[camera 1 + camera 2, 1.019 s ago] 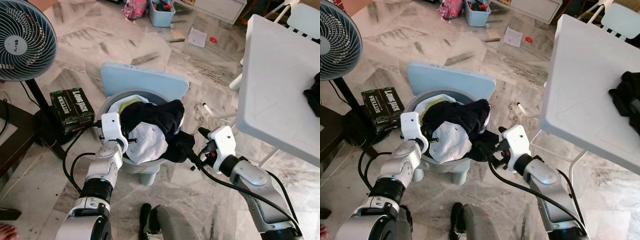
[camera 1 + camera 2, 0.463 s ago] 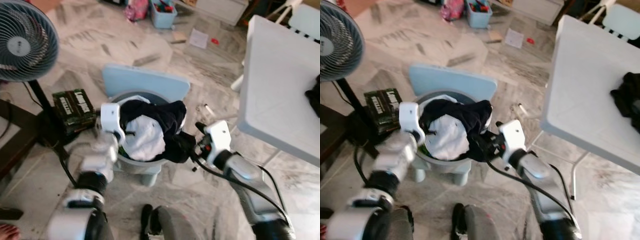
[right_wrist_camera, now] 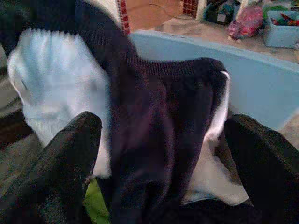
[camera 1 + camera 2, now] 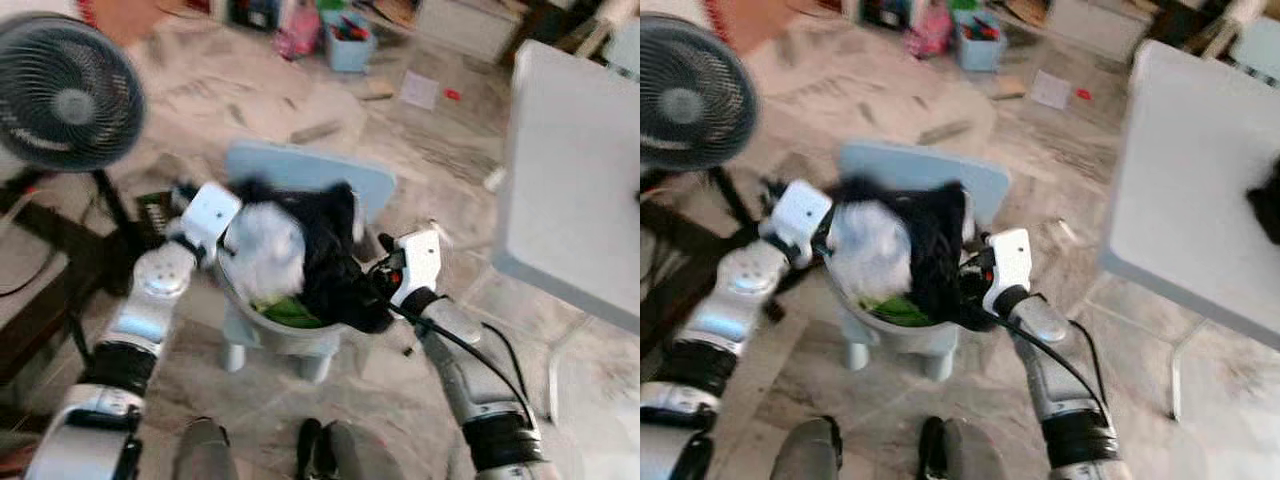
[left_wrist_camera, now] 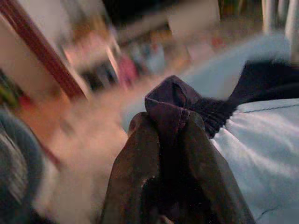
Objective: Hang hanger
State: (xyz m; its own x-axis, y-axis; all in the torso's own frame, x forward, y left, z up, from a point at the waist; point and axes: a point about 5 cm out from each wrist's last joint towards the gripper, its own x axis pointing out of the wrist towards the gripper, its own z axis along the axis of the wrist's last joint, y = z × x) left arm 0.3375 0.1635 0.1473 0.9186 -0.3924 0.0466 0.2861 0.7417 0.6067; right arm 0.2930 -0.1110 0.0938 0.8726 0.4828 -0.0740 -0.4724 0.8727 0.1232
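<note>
At frame centre, the left pincer (image 5: 170, 140) pinches dark cloth (image 4: 325, 250) in the basket (image 4: 285, 335); the right pincer (image 3: 163, 154), fingers spread, straddles the same cloth.

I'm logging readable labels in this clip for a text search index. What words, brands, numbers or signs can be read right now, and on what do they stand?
No text can be read at this moment; the head views are motion-blurred.
Fan: centre badge blurred, unreadable.
Dark box on the floor beside the fan stand: mostly hidden by the left arm, lettering not legible.
Sheet of paper on the floor: marks too small and blurred to read.
</note>
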